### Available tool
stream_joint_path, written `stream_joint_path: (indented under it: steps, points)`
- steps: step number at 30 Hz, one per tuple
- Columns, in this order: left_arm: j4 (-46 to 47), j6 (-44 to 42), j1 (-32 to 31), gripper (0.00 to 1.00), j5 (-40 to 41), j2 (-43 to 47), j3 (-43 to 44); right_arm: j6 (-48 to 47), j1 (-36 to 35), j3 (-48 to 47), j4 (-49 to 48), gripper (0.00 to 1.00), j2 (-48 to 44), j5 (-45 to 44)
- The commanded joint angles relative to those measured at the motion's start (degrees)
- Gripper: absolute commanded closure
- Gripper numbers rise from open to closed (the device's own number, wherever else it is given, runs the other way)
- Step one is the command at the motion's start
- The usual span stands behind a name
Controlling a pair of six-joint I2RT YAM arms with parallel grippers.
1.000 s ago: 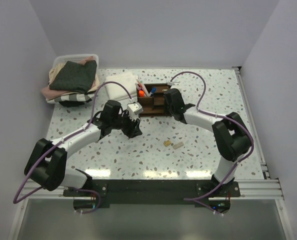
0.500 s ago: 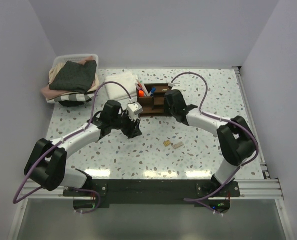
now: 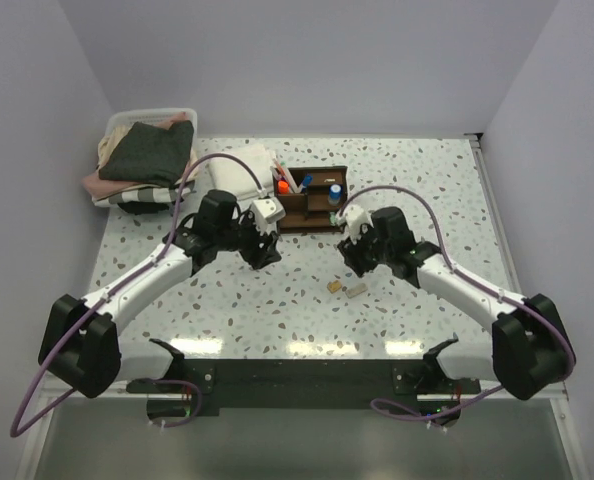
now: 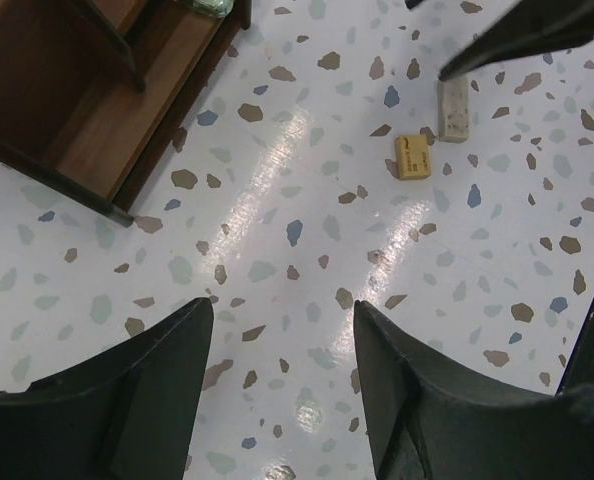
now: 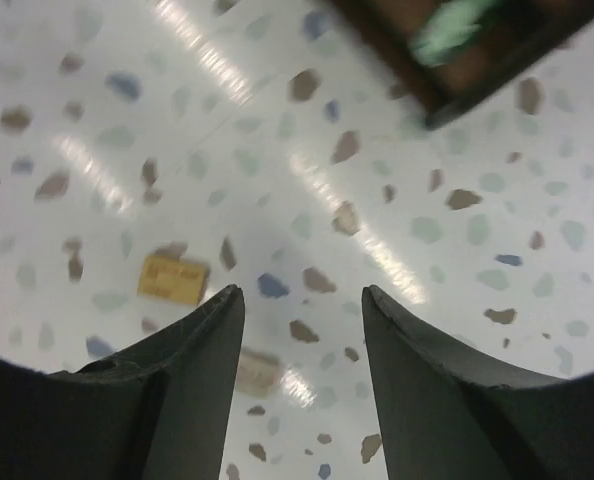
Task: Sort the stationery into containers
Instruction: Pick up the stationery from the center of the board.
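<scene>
Top external shows left pincer (image 3: 261, 252) and right pincer (image 3: 356, 260) angled inward, tips down, both parted, empty.

Brown wooden organiser (image 3: 312, 212) | pens (image 3: 285, 183) upright in its tall section | tan block (image 3: 334, 286) and beige block (image 3: 356, 291) lying flat, just beside each other, outside it

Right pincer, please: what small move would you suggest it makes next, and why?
Probably lower the right pincer onto the pale block lying near its open, empty jaws, then close: that block and the tan block beside it lie loose on the table, outside the wooden organiser.
</scene>
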State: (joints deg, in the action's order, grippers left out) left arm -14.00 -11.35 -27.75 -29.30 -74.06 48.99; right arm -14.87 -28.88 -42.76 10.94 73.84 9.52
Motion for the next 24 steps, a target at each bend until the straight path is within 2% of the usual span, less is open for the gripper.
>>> stream_joint_path:
  steps: [1,4,13,24]
  points:
    - [-3.1,-3.4,0.4,0.36,-0.2,2.9,1.4,-31.9,-0.3,7.1,2.9,0.45,-5.7,19.7]
    - [-3.6,-4.0,0.5,0.34,-0.4,3.7,0.1,-39.7,-0.4,8.0,6.5,0.46,-6.3,20.8]
    - [-4.0,-4.1,0.6,0.33,-0.8,4.1,-1.4,-52.3,0.1,11.2,11.2,0.46,-7.1,21.3]
    - [-3.1,-3.1,1.4,0.33,-2.3,3.4,-1.9,-62.1,8.0,5.5,18.6,0.47,0.4,25.5]
